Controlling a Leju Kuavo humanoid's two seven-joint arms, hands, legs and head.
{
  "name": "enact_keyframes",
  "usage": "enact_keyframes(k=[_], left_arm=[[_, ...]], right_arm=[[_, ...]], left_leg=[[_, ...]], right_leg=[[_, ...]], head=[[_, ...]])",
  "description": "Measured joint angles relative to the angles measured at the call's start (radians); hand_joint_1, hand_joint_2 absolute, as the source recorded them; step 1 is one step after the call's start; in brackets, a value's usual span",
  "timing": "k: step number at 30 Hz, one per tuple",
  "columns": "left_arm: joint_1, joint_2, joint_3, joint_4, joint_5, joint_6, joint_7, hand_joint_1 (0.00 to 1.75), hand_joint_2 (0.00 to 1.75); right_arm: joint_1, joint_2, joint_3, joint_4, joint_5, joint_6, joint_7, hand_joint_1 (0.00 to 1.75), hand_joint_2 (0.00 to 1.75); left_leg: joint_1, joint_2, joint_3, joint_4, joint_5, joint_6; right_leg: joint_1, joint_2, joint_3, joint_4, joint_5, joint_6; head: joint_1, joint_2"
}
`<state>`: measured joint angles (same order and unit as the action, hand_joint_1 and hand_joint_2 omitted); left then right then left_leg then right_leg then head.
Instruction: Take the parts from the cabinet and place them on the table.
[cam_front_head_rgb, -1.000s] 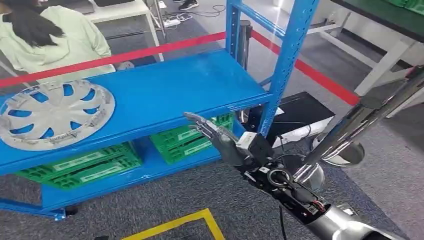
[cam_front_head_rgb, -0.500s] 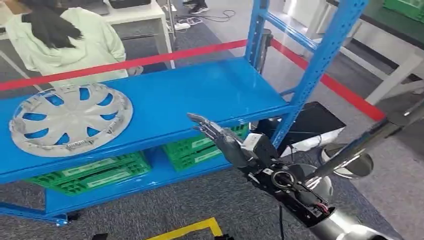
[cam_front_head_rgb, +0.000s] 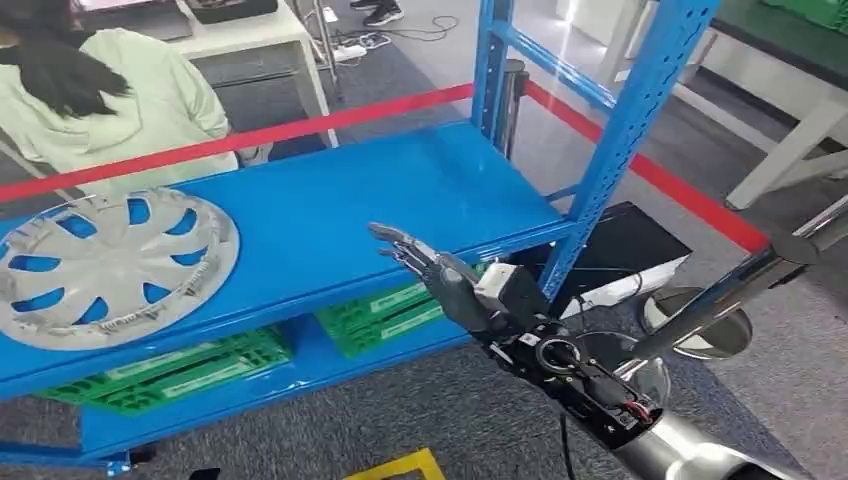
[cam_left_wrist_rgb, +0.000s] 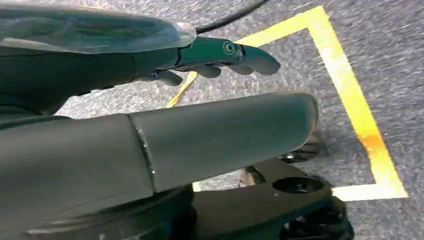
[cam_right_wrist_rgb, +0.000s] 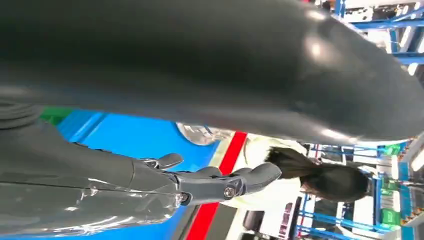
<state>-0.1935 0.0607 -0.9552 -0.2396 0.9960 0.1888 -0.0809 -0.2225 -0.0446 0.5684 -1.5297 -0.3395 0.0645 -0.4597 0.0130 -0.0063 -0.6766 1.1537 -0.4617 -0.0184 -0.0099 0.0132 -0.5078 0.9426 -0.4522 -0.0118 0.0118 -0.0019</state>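
A silver wheel cover (cam_front_head_rgb: 110, 265) lies flat on the left part of the blue cabinet shelf (cam_front_head_rgb: 380, 200). My right hand (cam_front_head_rgb: 438, 273) reaches out level with the shelf's front edge, well to the right of the cover, its fingers apart and nothing in them. The right wrist view has the same hand (cam_right_wrist_rgb: 150, 180) with stretched fingers (cam_right_wrist_rgb: 250, 177), and part of the wheel cover (cam_right_wrist_rgb: 202, 134) beyond them. My left hand (cam_left_wrist_rgb: 200, 130) hangs over grey carpet with its fingers straight and holds nothing.
Green crates (cam_front_head_rgb: 395, 305) sit on the lower shelf. A blue upright post (cam_front_head_rgb: 620, 140) stands right of my hand. Behind the cabinet runs red barrier tape (cam_front_head_rgb: 300, 125), with a person in a pale green top (cam_front_head_rgb: 110, 100) beyond it. Yellow floor tape (cam_left_wrist_rgb: 350, 100) lies below.
The camera swung, so the whole scene shifted right and then back left. My right hand stays outstretched and empty near the shelf's front edge.
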Motion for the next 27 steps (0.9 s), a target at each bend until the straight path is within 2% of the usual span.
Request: enact_keyframes(k=[1,2,3,5,6,11,13,14,15,20,21,22,23,25,26,27], left_arm=[[-0.001,0.0,0.0,0.0,0.0,0.0,0.0,0.0,0.0],[0.0,0.0,0.0,0.0,0.0,0.001,0.0,0.0,0.0],[-0.005,0.0,0.0,0.0,0.0,0.002,0.0,0.0,0.0],[-0.005,-0.001,0.0,0.0,0.002,0.002,0.0,0.0,0.0],[-0.004,-0.005,0.0,0.0,0.003,-0.001,0.0,0.0,0.0],[-0.005,-0.003,0.0,0.0,0.005,-0.001,0.0,0.0,0.0],[-0.006,-0.003,0.0,0.0,0.002,-0.001,0.0,0.0,0.0],[-0.007,-0.003,0.0,0.0,0.002,-0.001,0.0,0.0,0.0],[-0.007,-0.003,0.0,0.0,0.001,0.0,0.0,0.0,0.0],[-0.014,-0.001,0.0,0.0,-0.004,0.0,0.002,0.0,0.0],[-0.016,-0.002,0.0,0.0,-0.004,0.0,0.003,0.0,0.0],[-0.015,-0.003,0.0,0.0,-0.004,0.0,0.003,0.0,0.0],[-0.017,-0.003,0.0,0.0,-0.005,0.0,0.003,0.0,0.0],[-0.019,-0.002,0.0,0.0,-0.005,0.0,0.003,0.0,0.0],[-0.019,-0.002,0.0,0.0,-0.005,0.0,0.003,0.0,0.0],[-0.019,-0.002,0.0,0.0,-0.005,0.0,0.003,0.0,0.0]], right_arm=[[0.0,0.0,0.0,0.0,0.0,0.0,0.0,0.0,0.0],[-0.001,0.0,0.0,0.0,0.0,0.0,0.0,0.0,0.0],[-0.002,0.0,0.0,0.0,0.0,0.0,0.0,0.0,0.0],[-0.003,0.0,0.0,0.0,0.0,0.0,0.0,0.0,0.0],[-0.002,0.0,-0.001,0.0,0.0,0.0,0.0,0.0,0.0],[-0.004,0.0,-0.001,0.001,0.005,0.0,0.0,0.0,0.0],[-0.005,0.0,-0.001,0.002,0.016,0.0,0.001,0.0,0.0],[-0.005,0.0,0.0,0.002,0.018,0.0,0.002,0.0,0.0],[-0.005,0.0,0.0,0.003,0.019,0.0,0.002,0.0,0.0],[-0.006,0.001,0.001,0.006,0.037,-0.005,0.002,0.0,0.0],[-0.007,0.001,0.002,0.006,0.037,-0.006,0.002,0.0,0.0],[-0.007,0.001,0.001,0.006,0.037,-0.006,0.002,0.0,0.0],[-0.011,0.001,0.001,0.006,0.037,-0.006,0.001,0.0,0.0],[-0.009,0.001,0.001,0.008,0.037,-0.008,0.002,0.0,0.0],[-0.006,0.001,0.001,0.01,0.037,-0.009,0.002,0.0,0.0],[-0.005,0.001,0.002,0.011,0.037,-0.009,0.002,0.0,0.0]], left_leg=[[0.001,0.001,0.037,-0.1,0.06,0.002],[0.002,0.002,0.069,-0.193,0.101,0.005],[-0.007,0.001,0.079,-0.209,0.085,0.008],[-0.006,0.0,0.08,-0.209,0.084,0.019],[-0.006,0.0,0.08,-0.21,0.082,0.008],[-0.011,-0.003,0.08,-0.209,0.077,0.019],[-0.015,-0.003,0.08,-0.205,0.073,0.025],[-0.019,-0.003,0.079,-0.203,0.071,0.031],[-0.019,-0.003,0.08,-0.201,0.069,0.034],[-0.023,-0.005,0.08,-0.201,0.065,0.043],[-0.014,-0.005,0.088,-0.215,0.069,0.05],[-0.01,-0.006,0.1,-0.226,0.073,0.052],[-0.007,-0.007,0.105,-0.23,0.074,0.056],[-0.007,-0.013,0.105,-0.23,0.073,0.057],[-0.007,-0.019,0.105,-0.23,0.073,0.056],[-0.007,-0.026,0.106,-0.229,0.072,0.056]], right_leg=[[-0.001,0.0,0.012,0.0,-0.008,0.003],[-0.001,0.0,0.016,-0.001,-0.017,0.009],[0.006,0.002,0.018,0.002,-0.023,0.017],[0.003,0.003,0.019,0.005,-0.03,0.022],[0.004,0.002,0.02,0.006,-0.032,0.003],[0.001,0.0,0.027,-0.005,-0.032,0.004],[-0.001,0.0,0.029,-0.012,-0.03,0.012],[-0.003,-0.001,0.032,-0.015,-0.032,0.028],[-0.003,-0.001,0.033,-0.015,-0.033,0.034],[-0.009,-0.004,0.037,-0.019,-0.034,0.046],[-0.003,-0.006,0.043,-0.021,-0.038,0.051],[-0.008,-0.008,0.043,-0.004,-0.047,0.051],[-0.007,-0.008,0.018,0.05,-0.079,0.052],[-0.01,-0.008,-0.075,0.232,-0.161,0.057],[-0.011,-0.008,-0.115,0.303,-0.183,0.06],[-0.013,-0.008,-0.133,0.327,-0.178,0.061]], head=[[0.0,0.0],[-0.003,0.0],[-0.01,0.0],[-0.002,0.0],[0.001,0.0],[0.01,0.0],[0.014,0.0],[0.013,0.0],[0.014,0.0],[0.009,0.0],[0.009,0.0],[0.009,0.0],[0.013,0.0],[0.025,0.0],[0.025,0.0],[0.025,0.0]])
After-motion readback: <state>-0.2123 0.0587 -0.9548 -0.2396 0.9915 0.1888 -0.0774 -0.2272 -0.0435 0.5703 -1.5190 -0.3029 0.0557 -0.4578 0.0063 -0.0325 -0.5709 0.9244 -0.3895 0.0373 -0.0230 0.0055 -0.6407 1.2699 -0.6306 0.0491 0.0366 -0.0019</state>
